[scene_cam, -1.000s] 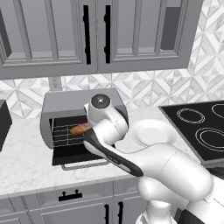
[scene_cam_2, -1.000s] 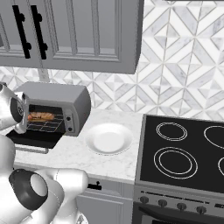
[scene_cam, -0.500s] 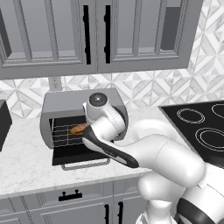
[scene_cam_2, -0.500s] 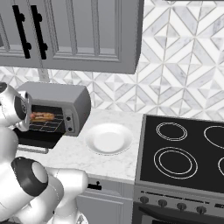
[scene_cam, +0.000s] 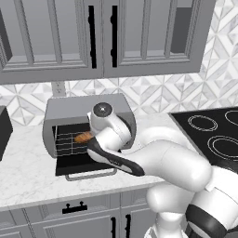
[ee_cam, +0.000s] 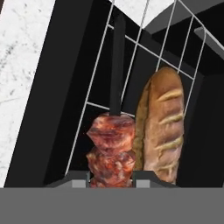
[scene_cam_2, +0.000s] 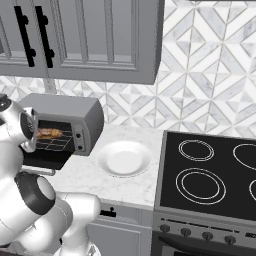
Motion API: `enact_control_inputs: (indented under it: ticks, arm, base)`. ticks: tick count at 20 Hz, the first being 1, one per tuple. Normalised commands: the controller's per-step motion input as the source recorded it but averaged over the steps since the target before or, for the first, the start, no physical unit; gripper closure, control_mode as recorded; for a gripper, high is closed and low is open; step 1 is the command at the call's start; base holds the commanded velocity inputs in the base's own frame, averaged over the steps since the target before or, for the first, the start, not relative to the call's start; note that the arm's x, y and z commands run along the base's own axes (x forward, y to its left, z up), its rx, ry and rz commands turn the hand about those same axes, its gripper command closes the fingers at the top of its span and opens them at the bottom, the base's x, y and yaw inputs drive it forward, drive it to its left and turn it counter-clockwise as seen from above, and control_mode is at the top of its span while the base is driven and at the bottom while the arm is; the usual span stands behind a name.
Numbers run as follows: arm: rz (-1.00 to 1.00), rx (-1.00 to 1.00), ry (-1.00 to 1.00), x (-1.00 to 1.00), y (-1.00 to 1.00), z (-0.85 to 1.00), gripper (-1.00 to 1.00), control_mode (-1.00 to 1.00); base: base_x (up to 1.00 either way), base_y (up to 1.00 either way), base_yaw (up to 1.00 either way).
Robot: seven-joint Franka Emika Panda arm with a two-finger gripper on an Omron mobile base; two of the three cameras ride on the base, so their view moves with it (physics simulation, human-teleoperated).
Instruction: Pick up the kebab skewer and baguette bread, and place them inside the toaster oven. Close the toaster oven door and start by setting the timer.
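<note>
**Skewer and bread both sitting in the toaster oven**

Inside the toaster oven (scene_cam: 60, 116), on its wire rack (ee_cam: 144, 48), the kebab skewer (ee_cam: 111, 148) lies right beside the baguette bread (ee_cam: 162, 127), pretty much touching it. The gripper (ee_cam: 111, 177) has its fingertips either side of the skewer's meat chunks, pinching it. The toaster oven door (scene_cam: 81, 165) hangs open, flat in front of the oven. A white plate (scene_cam_2: 124, 158) sits on the counter just beside the oven.

Both base views look forward and down from behind the arm at the open toaster oven (scene_cam: 60, 123); the hand view peers closely along the gripper (ee_cam: 111, 177) onto its wire rack (ee_cam: 131, 57).
</note>
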Motion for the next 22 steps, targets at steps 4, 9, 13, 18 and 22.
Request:
enact_control_inputs:
  ticks: [4,9,13,18,22]
  arm:
    - [0.00,0.00,0.00,0.24,0.00,-0.01,1.00,-1.00]
    - [0.00,0.00,0.00,0.23,0.06,-0.04,1.00,-1.00]
    - [0.00,0.00,0.00,0.18,0.15,-0.13,1.00,-1.00]
    - [0.00,0.00,0.00,0.14,0.03,-0.13,1.00,-1.00]
    - [0.00,0.00,0.00,0.18,0.00,-0.09,1.00,-1.00]
  base:
    - [0.00,0.00,0.00]
    - [0.00,0.00,0.00]
    - [0.00,0.00,0.00]
    - [0.00,0.00,0.00]
    - [0.00,0.00,0.00]
